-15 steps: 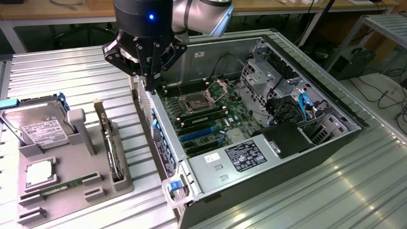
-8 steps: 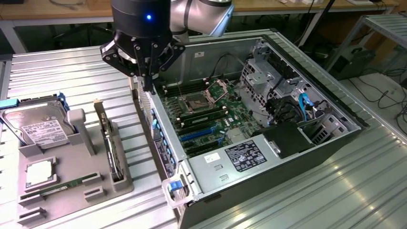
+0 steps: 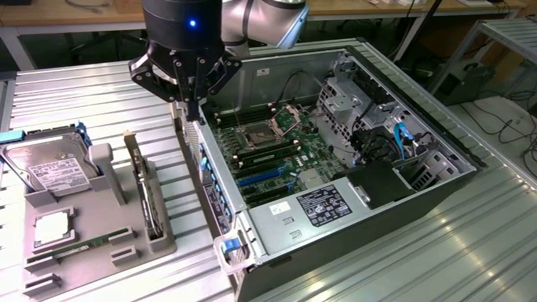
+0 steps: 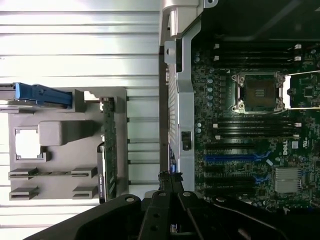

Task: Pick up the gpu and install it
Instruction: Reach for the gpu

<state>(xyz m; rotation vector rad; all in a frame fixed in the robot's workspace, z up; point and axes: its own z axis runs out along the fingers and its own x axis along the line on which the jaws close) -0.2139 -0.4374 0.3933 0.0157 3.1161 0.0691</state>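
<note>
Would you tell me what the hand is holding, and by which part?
Nothing: the hand is shut empty over the case wall; the graphics card stands in its grey holder.

a robotics lab or workshop. a robot arm (image 3: 268, 22) hangs over an open pc case (image 3: 394, 245) with its motherboard (image 3: 285, 151) bare, set on a ribbed metal table (image 3: 92, 94). beside the case a grey holder (image 3: 92, 251) keeps loose parts: a hard drive (image 3: 55, 167) and a gpu (image 3: 149, 192) on edge. wooden benches (image 3: 353, 7) run behind. at the exterior view's right, cables (image 3: 507, 126) trail over the floor near a metal frame (image 3: 503, 31).
</note>
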